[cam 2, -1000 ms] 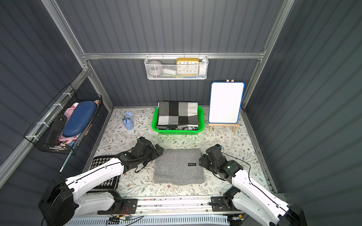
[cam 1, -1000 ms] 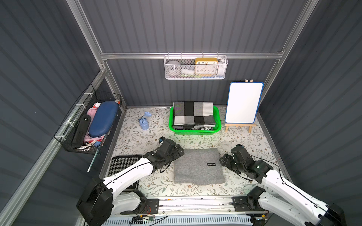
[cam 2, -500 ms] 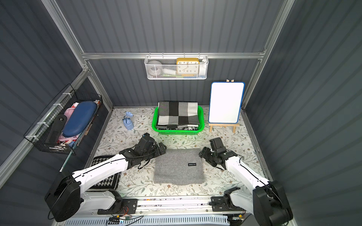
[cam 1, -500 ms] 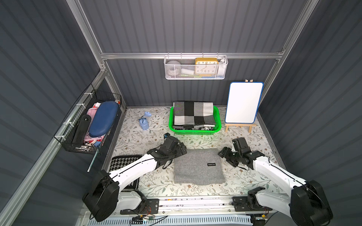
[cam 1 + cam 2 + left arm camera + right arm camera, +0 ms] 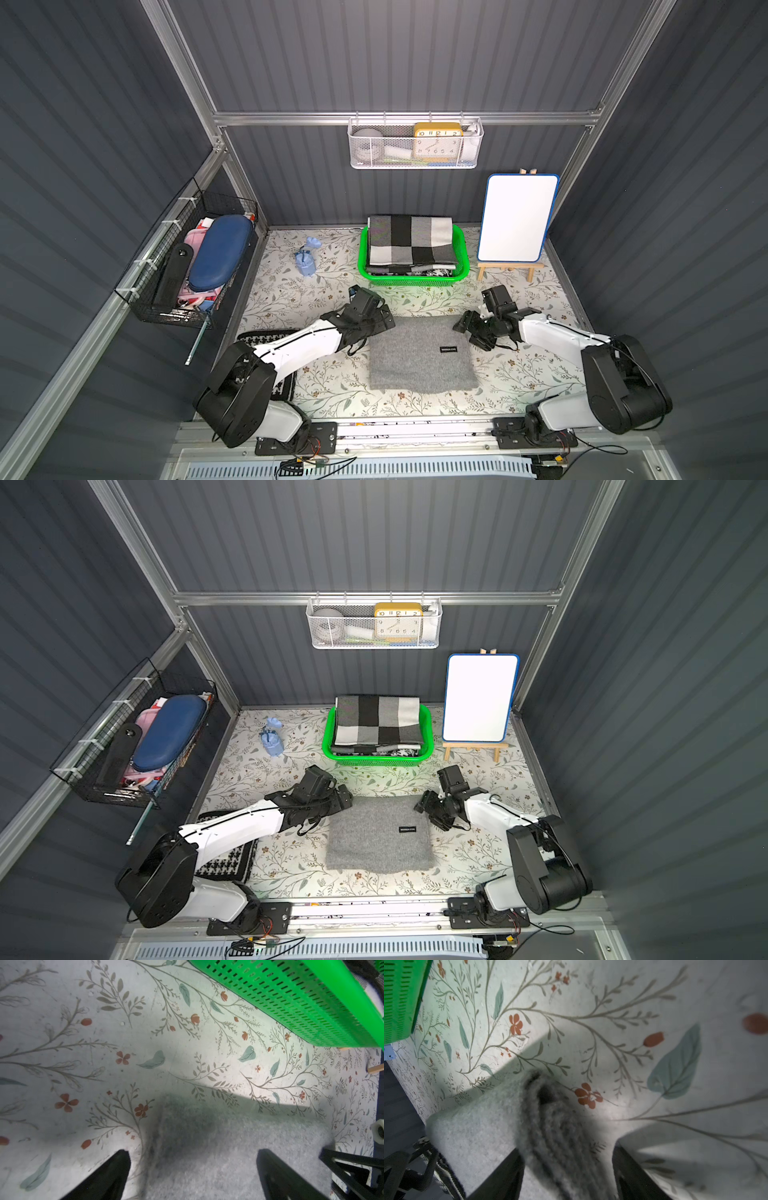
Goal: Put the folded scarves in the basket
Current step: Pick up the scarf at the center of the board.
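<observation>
on the flowered desk [image 5: 320,386], in front of the green basket [image 5: 411,281] and apart from it, the folded grey scarf [image 5: 419,353] lay flat with its small black label [image 5: 448,349] facing up. we saw it so in both top views, not yet in the basket, which already held a folded cloth [image 5: 409,241] checked black, white and grey. our left fingers [image 5: 112,1174] stood spread wide at the scarf's far left corner: in the left wrist view one finger was over the bare desk and its mate over the grey wool, with nothing gripped between them. our right fingers [image 5: 504,1176] were parted too, astride the scarf's far right corner, whose stacked edges ran between them; a strip of desk showed between those edges and the outer finger, so they had not closed on it. a white board [image 5: 517,218] on a wooden easel [image 5: 509,268] stood just right of the basket.
</observation>
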Controlling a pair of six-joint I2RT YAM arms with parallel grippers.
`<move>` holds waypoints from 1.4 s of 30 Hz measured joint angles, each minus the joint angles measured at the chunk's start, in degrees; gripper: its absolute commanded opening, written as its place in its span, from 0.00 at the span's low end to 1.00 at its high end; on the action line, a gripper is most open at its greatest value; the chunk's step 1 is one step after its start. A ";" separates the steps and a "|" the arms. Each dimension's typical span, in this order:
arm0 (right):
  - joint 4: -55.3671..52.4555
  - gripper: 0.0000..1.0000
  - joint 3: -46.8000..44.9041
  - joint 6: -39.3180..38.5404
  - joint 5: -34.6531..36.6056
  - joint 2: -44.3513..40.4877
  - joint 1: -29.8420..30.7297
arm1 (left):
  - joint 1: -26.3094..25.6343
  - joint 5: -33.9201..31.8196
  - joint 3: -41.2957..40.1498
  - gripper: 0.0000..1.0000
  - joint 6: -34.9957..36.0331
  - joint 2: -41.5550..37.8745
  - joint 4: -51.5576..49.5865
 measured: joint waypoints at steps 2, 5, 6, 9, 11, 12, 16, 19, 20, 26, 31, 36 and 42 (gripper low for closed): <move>0.70 0.70 0.07 0.00 -0.48 0.26 0.00 | 0.31 0.85 -0.11 0.98 0.00 0.39 0.37; 1.60 0.70 0.07 0.02 -1.07 0.42 0.00 | 0.33 1.86 -0.13 0.98 0.00 1.95 0.48; 2.08 0.70 -0.02 0.07 -1.14 0.33 0.00 | 0.33 2.03 -0.13 0.98 -0.02 2.58 0.42; 3.41 0.71 -0.48 0.50 -1.14 -0.39 0.00 | 0.33 2.67 -0.52 0.97 -0.04 3.48 0.31; 4.02 0.71 -0.90 0.90 -0.94 -1.29 0.00 | 0.33 2.99 -0.94 0.94 -0.02 3.48 0.35; 4.31 0.71 -1.03 1.01 -0.85 -1.66 0.00 | 0.33 3.23 -1.20 0.94 -0.04 3.48 0.35; 5.22 0.71 -1.11 1.31 -0.76 -1.81 0.00 | 0.33 4.15 -1.88 0.90 -0.11 3.48 0.44; 6.19 0.70 -1.11 1.84 -1.01 -1.27 0.00 | 0.33 5.18 -2.29 0.87 -0.07 3.52 0.74; 6.69 0.70 -1.11 2.03 -1.16 -0.76 0.00 | 0.33 5.49 -2.36 0.85 -0.07 3.58 0.81; 9.46 0.67 -1.20 2.91 -2.14 2.32 1.25 | 0.33 7.19 -2.38 0.73 0.15 4.42 1.95; 9.84 0.32 -1.16 3.34 -1.57 2.58 3.58 | 0.35 8.24 -2.38 0.33 1.46 4.70 3.23; 8.39 0.00 -1.55 3.98 -0.70 -1.03 4.79 | 0.35 9.29 -2.43 0.00 3.41 2.38 3.72; 6.14 0.00 -2.51 3.74 2.12 -14.69 6.51 | 0.33 9.88 -2.40 0.00 5.70 -6.69 3.54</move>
